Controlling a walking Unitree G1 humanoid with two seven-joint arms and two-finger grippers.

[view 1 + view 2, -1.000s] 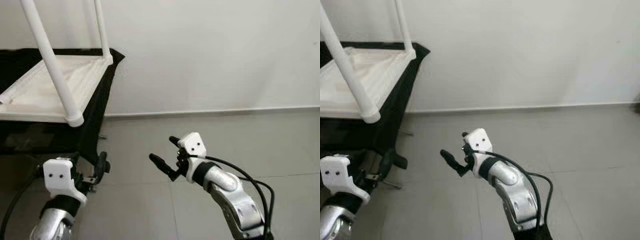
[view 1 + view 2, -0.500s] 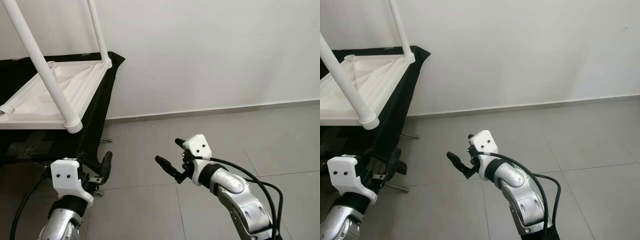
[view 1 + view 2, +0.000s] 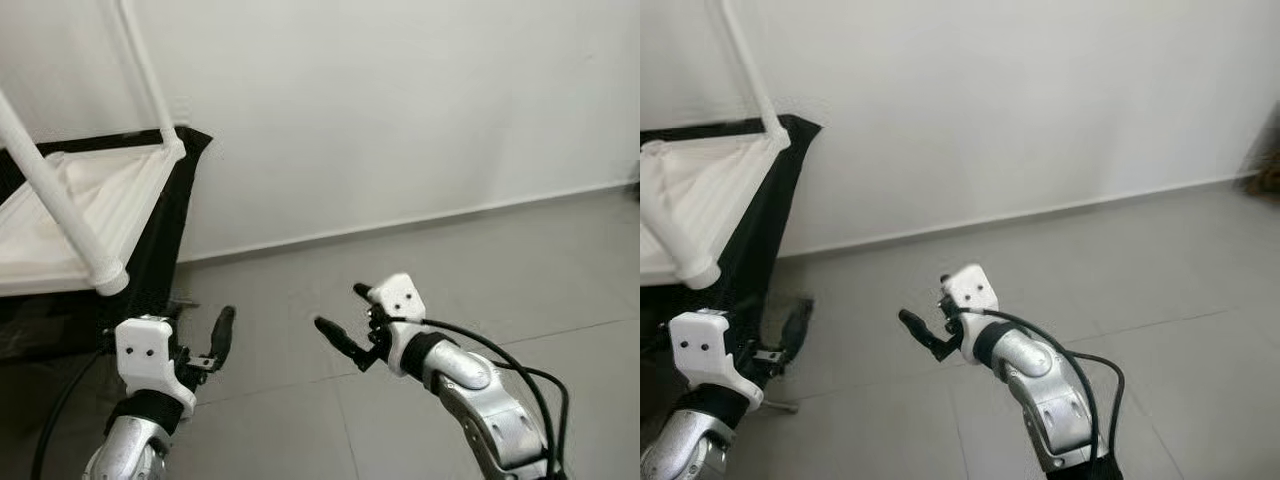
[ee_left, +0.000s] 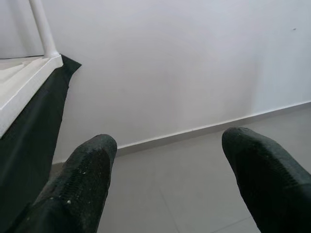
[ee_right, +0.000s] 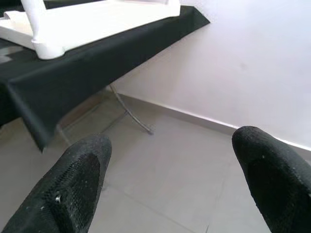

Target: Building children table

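off to the robot's left, a white kids' table [image 3: 70,215] lies upside down on a stand draped in black cloth [image 3: 165,250]. its underside faces up as a shallow white tray with a raised frame, and round white legs [image 3: 55,195] rise from the corners, each seated in a rounded socket. the near leg slants up out of the frame; a far leg [image 3: 145,75] stands at the back corner by the wall.

the left gripper [image 3: 205,345] hangs low in front of the cloth's hanging edge, below and just right of the near leg's socket, touching nothing. its wrist view shows the two black fingers [image 4: 82,179] spread wide with bare wall and floor between them, the table's edge and far leg off to one side.

the right gripper [image 3: 345,325] is raised over the floor, well apart from the table, pointing back toward it. its fingers [image 5: 73,184] are also spread apart and hold nothing; between them its wrist view shows the cloth's corner, a thin metal stand leg [image 5: 131,116] on the tiles, and the near socket above.

grey floor tiles [image 3: 480,270] run to a pale skirting and a plain white wall [image 3: 400,100]. a black cable [image 3: 510,365] loops along the right forearm.
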